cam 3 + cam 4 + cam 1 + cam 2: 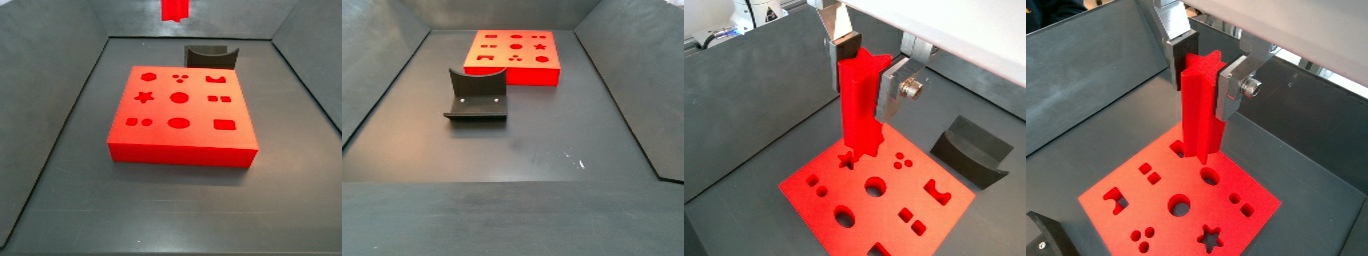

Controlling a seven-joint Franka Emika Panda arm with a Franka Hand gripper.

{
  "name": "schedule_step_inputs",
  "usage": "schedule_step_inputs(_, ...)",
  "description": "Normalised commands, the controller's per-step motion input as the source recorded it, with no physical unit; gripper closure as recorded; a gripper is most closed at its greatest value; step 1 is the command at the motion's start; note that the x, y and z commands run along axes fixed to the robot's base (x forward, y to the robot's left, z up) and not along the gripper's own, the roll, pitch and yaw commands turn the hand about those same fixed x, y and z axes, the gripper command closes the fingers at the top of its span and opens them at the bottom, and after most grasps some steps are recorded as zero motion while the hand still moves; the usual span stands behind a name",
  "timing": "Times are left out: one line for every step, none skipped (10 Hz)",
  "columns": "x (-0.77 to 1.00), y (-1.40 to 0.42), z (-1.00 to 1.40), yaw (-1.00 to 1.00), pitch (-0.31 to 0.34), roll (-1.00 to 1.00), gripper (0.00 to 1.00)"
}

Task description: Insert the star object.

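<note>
Gripper (869, 72) clamped on star object (862, 110) above red block (885, 195).

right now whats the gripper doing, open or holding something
Gripper: shut on the red star peg, held upright above the red block, not yet in a hole.

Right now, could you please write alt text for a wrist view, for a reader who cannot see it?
In a wrist view, the gripper holds the star object upright between its silver fingers, above the red block with shaped holes. A dark grey curved block sits beside the red block on the grey floor.
</note>
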Motion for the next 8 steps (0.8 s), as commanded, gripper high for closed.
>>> schedule_step_inputs(-0.07,0.04,-0.16,-0.06,0.0,0.0,1.0)
schedule_step_inputs(-0.23,0.2,-0.46,-0.37,-0.123,0.0,1.0)
schedule_step_inputs(-0.27,0.25,-0.57,-0.41,-0.176,0.0,1.0)
schedule_step_inputs(-0.24,0.18,-0.5,-0.37,-0.167,-0.01,1.0)
schedule_step_inputs(-0.24,0.15,-0.43,-0.37,-0.17,-0.04,1.0)
schedule_step_inputs(-0.22,0.14,-0.23,-0.43,-0.179,-0.1,1.0)
schedule_step_inputs(-0.16,0.11,-0.09,-0.58,-0.274,-0.22,1.0)
schedule_step_inputs(-0.14,0.0,-0.02,-0.74,-0.314,-0.19,1.0)
